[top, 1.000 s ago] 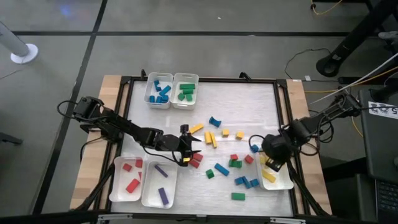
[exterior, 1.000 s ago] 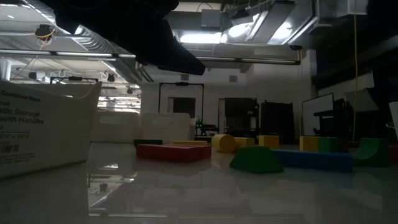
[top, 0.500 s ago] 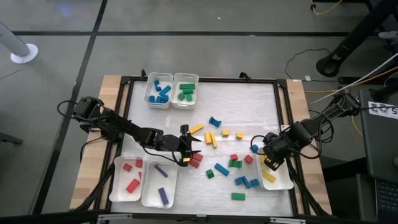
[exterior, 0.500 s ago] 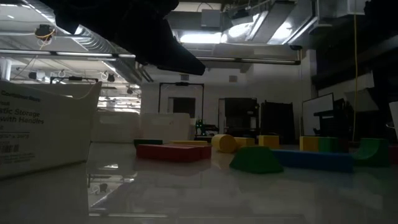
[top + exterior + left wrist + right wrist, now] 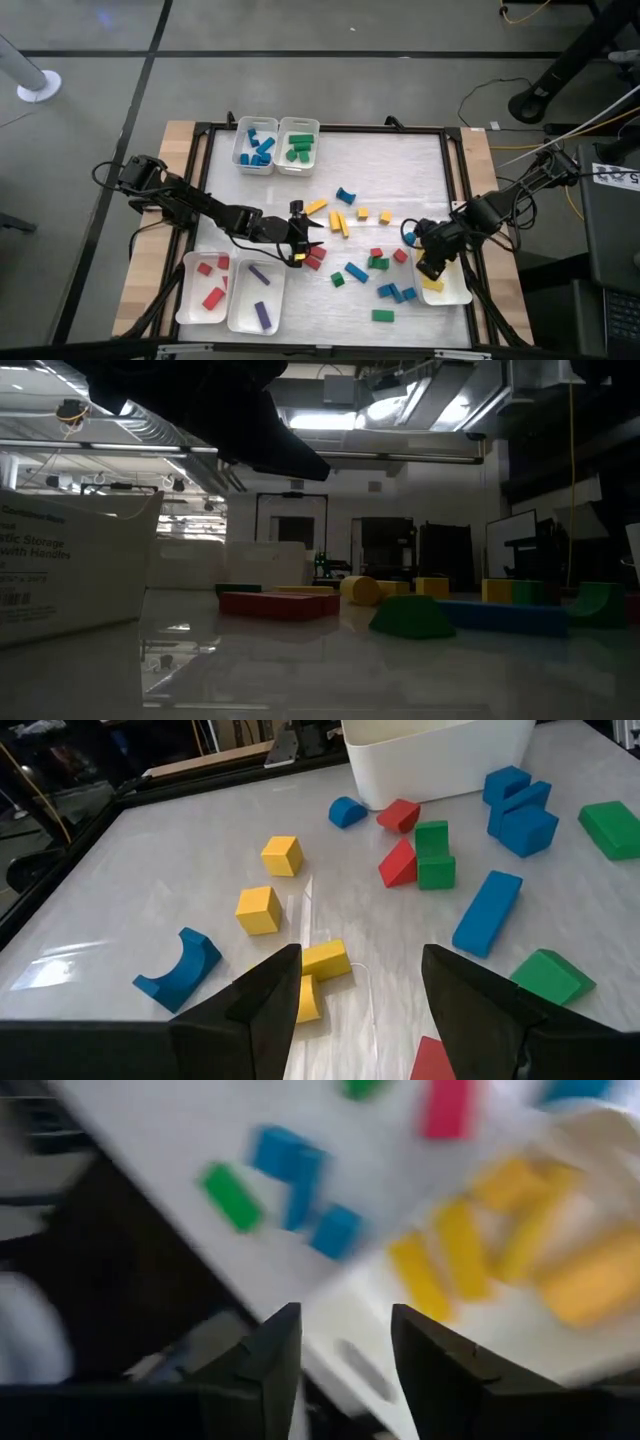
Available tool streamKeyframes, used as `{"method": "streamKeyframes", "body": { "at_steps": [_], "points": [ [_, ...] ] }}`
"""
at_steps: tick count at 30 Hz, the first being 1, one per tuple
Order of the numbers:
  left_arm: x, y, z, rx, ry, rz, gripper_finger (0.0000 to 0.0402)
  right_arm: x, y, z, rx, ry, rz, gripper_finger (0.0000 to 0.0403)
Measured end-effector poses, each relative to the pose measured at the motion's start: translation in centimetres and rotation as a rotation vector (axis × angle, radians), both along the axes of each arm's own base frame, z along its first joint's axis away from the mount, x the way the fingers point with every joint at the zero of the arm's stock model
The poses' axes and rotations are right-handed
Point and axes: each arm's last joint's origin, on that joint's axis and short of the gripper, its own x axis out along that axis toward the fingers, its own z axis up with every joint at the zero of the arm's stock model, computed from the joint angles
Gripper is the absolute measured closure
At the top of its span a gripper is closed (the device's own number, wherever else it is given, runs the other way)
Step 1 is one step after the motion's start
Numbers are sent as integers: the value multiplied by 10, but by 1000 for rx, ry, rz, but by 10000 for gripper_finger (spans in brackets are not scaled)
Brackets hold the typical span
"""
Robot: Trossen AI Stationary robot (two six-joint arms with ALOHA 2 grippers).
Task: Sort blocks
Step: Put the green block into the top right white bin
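Observation:
Loose blocks [image 5: 357, 272] in red, yellow, blue and green lie flat across the middle of the white table. My left gripper [image 5: 303, 246] is open and hovers well above the table beside a few red blocks [image 5: 315, 256], with yellow blocks [image 5: 322, 961] just ahead of its fingers [image 5: 268, 992]. My right gripper [image 5: 430, 267] is open above the near-left edge of the tray of yellow blocks [image 5: 446, 288]. In the right wrist view that gripper [image 5: 345, 1325] holds nothing, and yellow blocks [image 5: 440, 1270] show in the tray beyond it.
Two trays at the far side hold blue blocks [image 5: 256, 146] and green blocks [image 5: 299, 146]. At the near left, one tray holds red blocks [image 5: 206, 287] and another purple ones [image 5: 258, 298]. A black frame [image 5: 452, 180] borders the table. The low view shows a red bar [image 5: 280, 603] and a green block [image 5: 410, 618].
My right gripper has shifted a little toward the table's left and near edge over the yellow tray, turning as it went. The left arm and the blocks have kept still.

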Motion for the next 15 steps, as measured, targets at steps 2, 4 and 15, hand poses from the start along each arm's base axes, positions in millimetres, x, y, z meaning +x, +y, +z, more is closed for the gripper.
{"method": "streamKeyframes", "body": {
  "at_steps": [2,4,15],
  "points": [
    [0,0,0,0,0,0,205,6,4,3,34,-77,1,252],
    [0,0,0,0,0,0,205,12,6,7,53,-154,-7,255],
    [0,0,0,0,0,0,205,38,9,18,-273,-635,88,260]
  ]
}}
